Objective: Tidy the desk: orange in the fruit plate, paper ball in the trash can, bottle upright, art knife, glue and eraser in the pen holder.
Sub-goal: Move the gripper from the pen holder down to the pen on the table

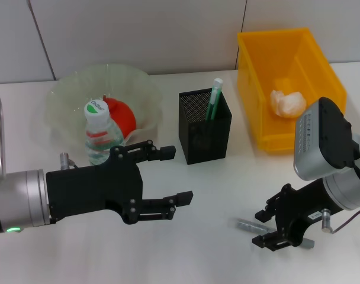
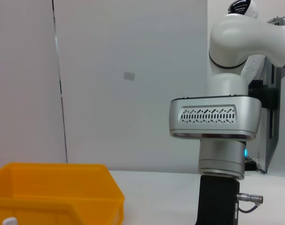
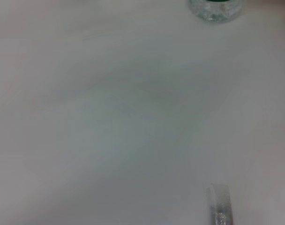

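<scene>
Your left gripper (image 1: 168, 180) is hovering nearest the camera over the white table (image 1: 198, 248), its two black fingers spread wide with nothing between them. You are seeing the bottle (image 1: 100, 133) standing upright just behind it, against the front of the clear fruit plate (image 1: 67, 89), where the orange (image 1: 122, 113) is lying. Your right gripper (image 1: 267, 228) is sitting low over the table on the right, right at a grey art knife (image 1: 246, 225) lying flat; its fingers are partly open, not yet closed on the knife. You are looking at the black mesh pen holder (image 1: 205, 127) in the middle with a green glue stick (image 1: 214, 97) poking out, and the paper ball (image 1: 288, 103) is resting inside the yellow trash can (image 1: 257, 59).
</scene>
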`<state>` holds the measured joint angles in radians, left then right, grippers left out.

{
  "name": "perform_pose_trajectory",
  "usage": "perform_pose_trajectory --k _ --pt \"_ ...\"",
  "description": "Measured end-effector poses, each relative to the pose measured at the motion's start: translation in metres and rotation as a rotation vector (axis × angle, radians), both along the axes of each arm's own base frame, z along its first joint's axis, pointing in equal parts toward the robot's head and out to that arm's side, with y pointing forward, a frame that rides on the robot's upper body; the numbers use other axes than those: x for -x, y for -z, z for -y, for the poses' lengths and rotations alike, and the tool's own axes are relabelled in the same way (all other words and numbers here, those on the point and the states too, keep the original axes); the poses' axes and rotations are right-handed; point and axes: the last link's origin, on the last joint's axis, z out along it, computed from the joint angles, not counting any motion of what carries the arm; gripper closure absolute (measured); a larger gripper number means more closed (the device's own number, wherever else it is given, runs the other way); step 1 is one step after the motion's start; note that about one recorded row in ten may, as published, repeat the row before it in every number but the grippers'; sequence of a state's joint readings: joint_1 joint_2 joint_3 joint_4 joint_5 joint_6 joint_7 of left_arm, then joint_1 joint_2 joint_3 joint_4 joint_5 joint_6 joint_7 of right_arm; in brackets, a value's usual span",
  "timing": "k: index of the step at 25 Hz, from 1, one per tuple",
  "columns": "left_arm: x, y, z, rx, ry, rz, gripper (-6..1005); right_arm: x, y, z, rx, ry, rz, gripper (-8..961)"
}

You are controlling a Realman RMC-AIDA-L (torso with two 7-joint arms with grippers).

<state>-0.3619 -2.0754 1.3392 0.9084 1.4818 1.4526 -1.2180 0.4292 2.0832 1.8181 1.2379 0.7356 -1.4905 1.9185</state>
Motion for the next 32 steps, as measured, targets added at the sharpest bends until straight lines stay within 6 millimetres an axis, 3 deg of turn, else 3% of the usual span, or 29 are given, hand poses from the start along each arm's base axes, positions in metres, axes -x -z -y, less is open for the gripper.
perform_pose_trajectory --k 10,15,32 --pt "0.0004 0.0002 0.0004 0.001 0.0 0.0 186 0.0001 0.0 -0.0012 -0.009 0.002 -0.001 451" --pt "0.0002 0.0003 0.0004 0.001 0.001 -0.001 186 -0.0002 0.0007 -0.0019 -0.008 0.008 -0.002 516" --pt "-0.001 0.0003 -0.0004 -0.005 0.013 -0.003 187 -0.0011 0.0009 -0.0045 -0.026 0.014 0.003 552"
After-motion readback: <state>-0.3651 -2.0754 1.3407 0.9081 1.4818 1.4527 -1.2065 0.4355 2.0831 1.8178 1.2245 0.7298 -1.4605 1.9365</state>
